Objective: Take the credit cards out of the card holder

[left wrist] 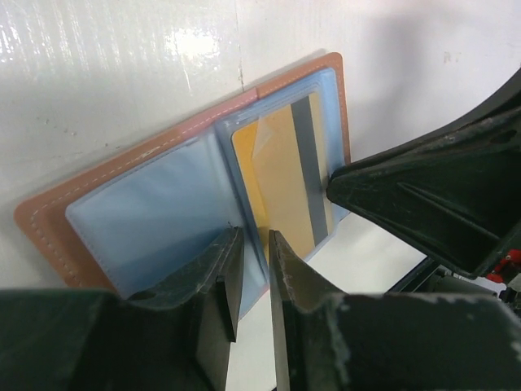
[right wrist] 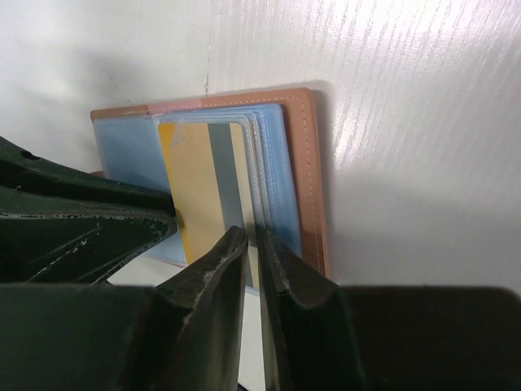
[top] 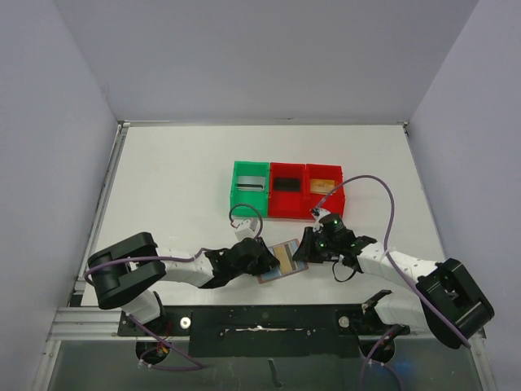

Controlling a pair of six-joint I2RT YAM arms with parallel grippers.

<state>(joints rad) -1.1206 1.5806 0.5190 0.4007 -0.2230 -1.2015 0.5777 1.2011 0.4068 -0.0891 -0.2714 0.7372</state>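
Note:
The tan leather card holder [top: 283, 261] lies open on the table between my two grippers, blue sleeves up. A gold credit card [left wrist: 281, 163] with a grey stripe sits in its right-hand sleeve [right wrist: 191, 179]. My left gripper [left wrist: 255, 235] hangs over the holder's near edge at the fold, jaws a narrow gap apart with nothing between them. My right gripper [right wrist: 253, 232] is at the card's right edge, jaws down to a thin slit. Whether they pinch the card I cannot tell. In the top view the left gripper [top: 265, 259] and right gripper [top: 307, 248] flank the holder.
Three bins stand behind the holder: a green bin [top: 238, 195] with a grey card, a red bin [top: 286, 204] with a dark card, and another red bin [top: 335, 191] with a tan card. Grey walls close in the table's sides.

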